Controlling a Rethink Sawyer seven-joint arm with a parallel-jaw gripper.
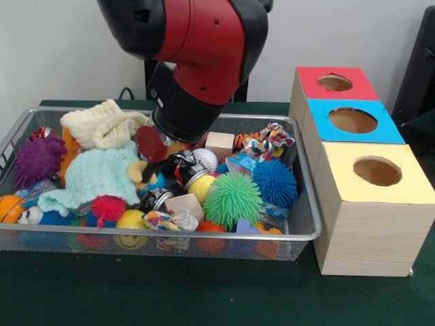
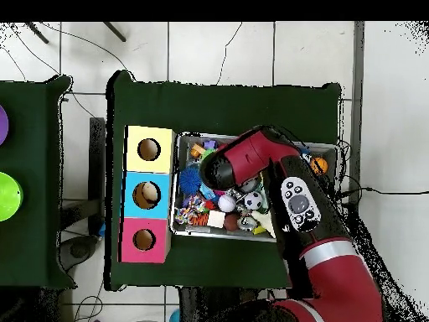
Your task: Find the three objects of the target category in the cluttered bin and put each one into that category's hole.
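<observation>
The silver wire-mesh tray (image 1: 307,234) is full of toys and also shows in the overhead view (image 2: 251,237). My gripper (image 1: 156,153) is down in the tray's middle back, hidden under the arm's black wrist, so its state cannot be seen. A small orange-and-black striped piece (image 1: 239,141), perhaps the tiger, peeks out by a wooden block (image 1: 219,142). An orange soft shape (image 1: 68,151) sticks out from under the front of the cream cloth at the left. The red-panelled hole (image 1: 334,82) tops the far end of the wooden box; in the overhead view the red-panelled hole (image 2: 144,240) is the one nearest my base.
Blue-panelled (image 1: 353,120) and yellow-panelled (image 1: 377,171) holes lie nearer the camera. In the tray are a cream cloth (image 1: 102,124), a mint cloth (image 1: 95,175), spiky balls in green (image 1: 232,199), blue (image 1: 274,182) and purple (image 1: 38,159), a rope toy (image 1: 270,141) and a baseball (image 1: 206,159).
</observation>
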